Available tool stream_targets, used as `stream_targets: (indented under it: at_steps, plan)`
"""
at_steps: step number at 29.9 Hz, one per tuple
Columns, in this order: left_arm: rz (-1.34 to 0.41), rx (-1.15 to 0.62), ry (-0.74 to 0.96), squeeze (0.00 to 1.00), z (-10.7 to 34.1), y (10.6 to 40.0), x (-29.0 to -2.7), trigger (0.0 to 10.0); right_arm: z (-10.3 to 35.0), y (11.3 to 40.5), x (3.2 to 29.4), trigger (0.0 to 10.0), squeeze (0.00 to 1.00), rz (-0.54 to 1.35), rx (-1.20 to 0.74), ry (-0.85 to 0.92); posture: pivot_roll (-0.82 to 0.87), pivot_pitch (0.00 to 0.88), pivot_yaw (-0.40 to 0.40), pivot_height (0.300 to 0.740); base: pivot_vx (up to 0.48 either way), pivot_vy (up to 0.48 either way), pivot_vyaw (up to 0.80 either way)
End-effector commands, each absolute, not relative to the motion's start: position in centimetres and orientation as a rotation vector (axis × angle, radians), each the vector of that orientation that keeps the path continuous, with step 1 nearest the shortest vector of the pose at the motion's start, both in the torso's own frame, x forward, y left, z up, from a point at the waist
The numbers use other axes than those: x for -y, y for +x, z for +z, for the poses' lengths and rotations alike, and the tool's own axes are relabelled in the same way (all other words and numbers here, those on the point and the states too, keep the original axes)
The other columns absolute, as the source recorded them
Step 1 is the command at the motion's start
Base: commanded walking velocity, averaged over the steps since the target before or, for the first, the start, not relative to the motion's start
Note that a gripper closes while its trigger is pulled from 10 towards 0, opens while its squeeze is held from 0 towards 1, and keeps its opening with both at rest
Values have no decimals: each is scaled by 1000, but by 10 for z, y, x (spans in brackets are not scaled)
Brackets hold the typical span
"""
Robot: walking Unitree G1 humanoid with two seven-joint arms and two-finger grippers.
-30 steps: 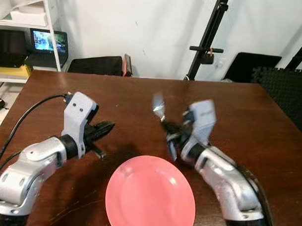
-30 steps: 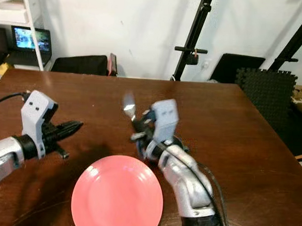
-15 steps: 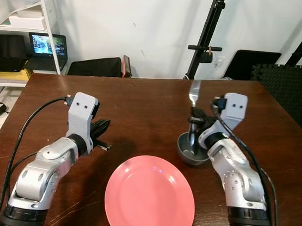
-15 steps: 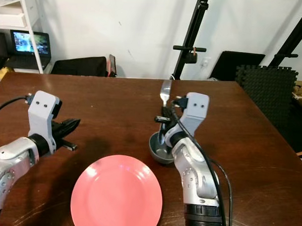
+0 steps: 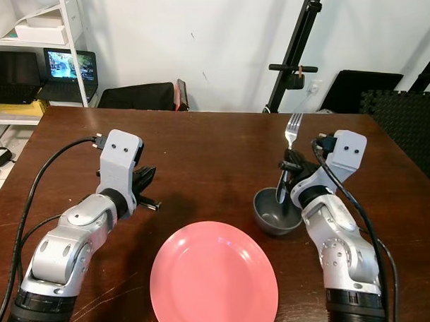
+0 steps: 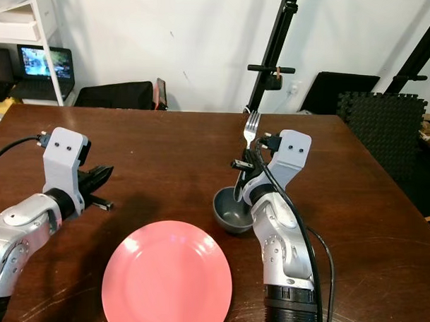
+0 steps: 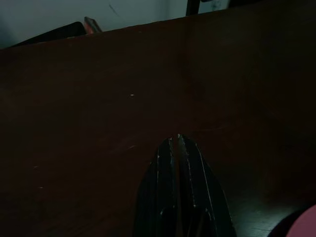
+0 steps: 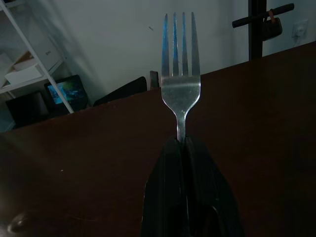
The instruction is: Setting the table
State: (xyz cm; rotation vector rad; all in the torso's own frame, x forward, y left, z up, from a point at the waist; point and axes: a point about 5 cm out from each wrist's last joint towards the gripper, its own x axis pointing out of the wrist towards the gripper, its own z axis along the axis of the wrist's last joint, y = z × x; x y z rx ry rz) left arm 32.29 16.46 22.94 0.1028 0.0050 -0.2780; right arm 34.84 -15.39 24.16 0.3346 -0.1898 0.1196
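Dark brown wood is spreading across the head views: the table (image 5: 201, 146) is carrying a pink plate (image 5: 214, 277) near its front edge, midway between the two arms. Just beyond the plate's right side a small grey bowl (image 5: 273, 214) is sitting on the wood, close to the plate but not touching it. The right gripper (image 5: 287, 170) is hovering over the bowl with its fingers clenched on the handle of a silver fork (image 5: 293, 130), which is standing upright with its tines pointing up. The left gripper (image 5: 145, 180) is hanging low over the table to the left of the plate, holding nothing, its fingers pressed together and pointing toward the table's middle. Behind the table a white wall is showing, with a laptop (image 5: 70, 60) glowing on a white shelf unit (image 5: 68, 29) at far left, a black stand (image 5: 296, 51) rising at centre right, and dark foam mats (image 5: 407, 118) leaning at far right.

Along the left wrist camera, the left gripper's two black fingers (image 7: 190, 197) are lying closed against each other over bare dark wood, with a sliver of the pink plate peeking in at the frame's corner.

Along the right wrist camera, the right gripper's fingers (image 8: 197, 192) are pinching the fork's neck, so that the four tines are rising against the pale wall, with the laptop and shelf unit dim behind.
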Motion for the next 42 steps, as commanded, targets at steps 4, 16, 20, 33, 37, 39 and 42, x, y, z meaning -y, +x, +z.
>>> stream_targets:
  at_steps: [4, 16, 20, 33, 37, 39, 42]
  plan:
    - [-278, -20, 102, 0, 225, 324, -163, 10000, 240, 350, 155, 10000, 0, 109, 187, 336, 27, 150, 17, 740, -263, 0, 0]
    - [-274, -24, 104, 0, 225, 323, -164, 10000, 239, 351, 155, 10000, 0, 108, 183, 332, 27, 154, 17, 740, -287, 0, 0]
    - [-273, -22, 102, 0, 225, 324, -165, 10000, 239, 351, 155, 10000, 0, 108, 181, 332, 26, 155, 17, 740, -295, 0, 0]
    - [-272, -24, 99, 0, 224, 324, -165, 10000, 239, 351, 154, 10000, 0, 108, 179, 333, 25, 158, 17, 740, -290, 0, 0]
    - [-273, -25, 98, 0, 224, 324, -165, 10000, 239, 351, 154, 10000, 0, 107, 180, 333, 25, 159, 17, 740, -288, 0, 0]
    - [-272, -25, 98, 0, 224, 324, -165, 10000, 239, 351, 154, 10000, 0, 107, 179, 332, 24, 158, 16, 740, -287, 0, 0]
    - [-272, -25, 97, 0, 224, 324, -165, 10000, 238, 351, 154, 10000, 0, 107, 178, 332, 23, 158, 15, 740, -284, 0, 0]
